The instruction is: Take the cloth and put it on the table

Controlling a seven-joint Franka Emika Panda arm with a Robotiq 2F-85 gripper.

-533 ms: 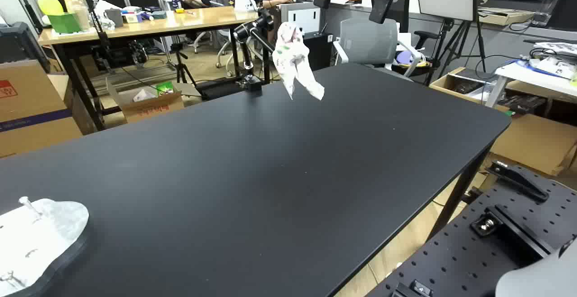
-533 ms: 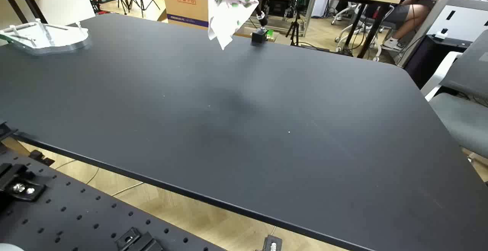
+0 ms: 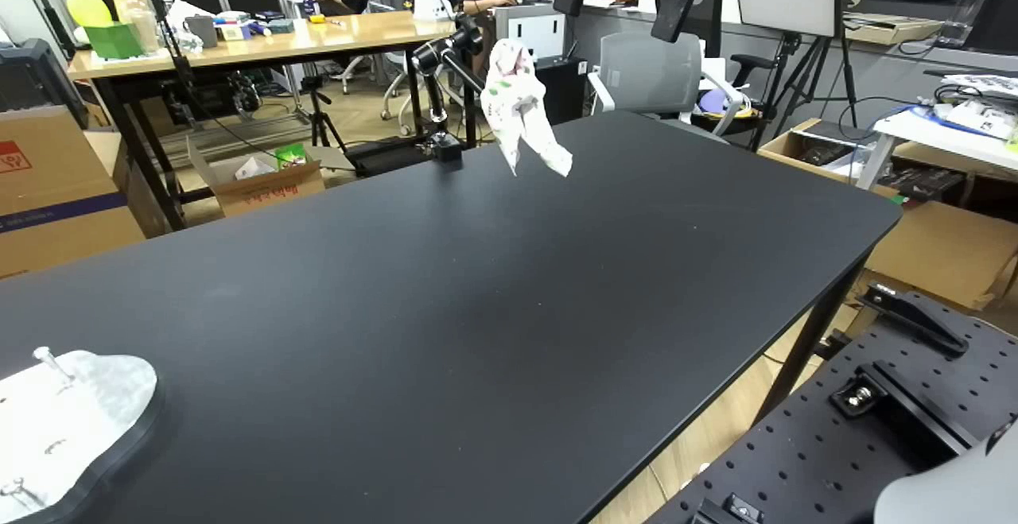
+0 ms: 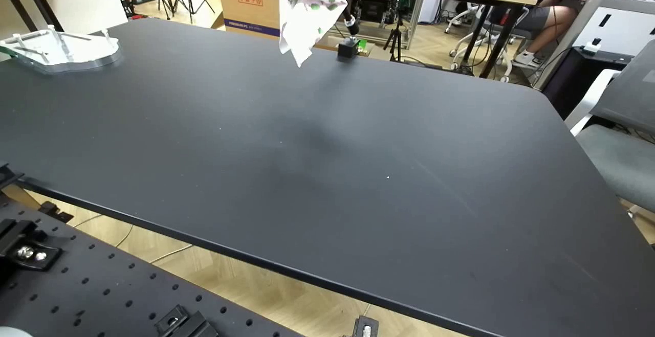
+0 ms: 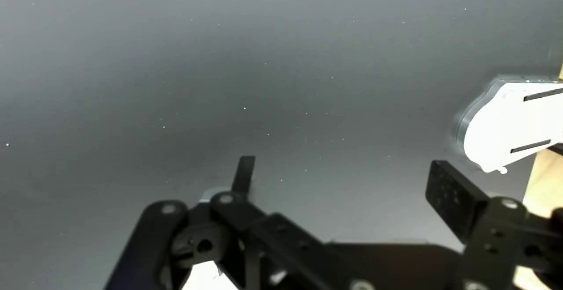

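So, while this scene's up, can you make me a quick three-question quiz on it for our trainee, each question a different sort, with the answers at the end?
1. Multiple choice. Where is the cloth?
A) hanging by the jointed stand at the edge of the table
B) spread flat on the table
C) draped over the chair

2. True or false? In the wrist view, the gripper is open, with no cloth in it.

3. Fill in the blank. The cloth is mostly ____, with a few green marks.

Key: 1. A; 2. true; 3. white.
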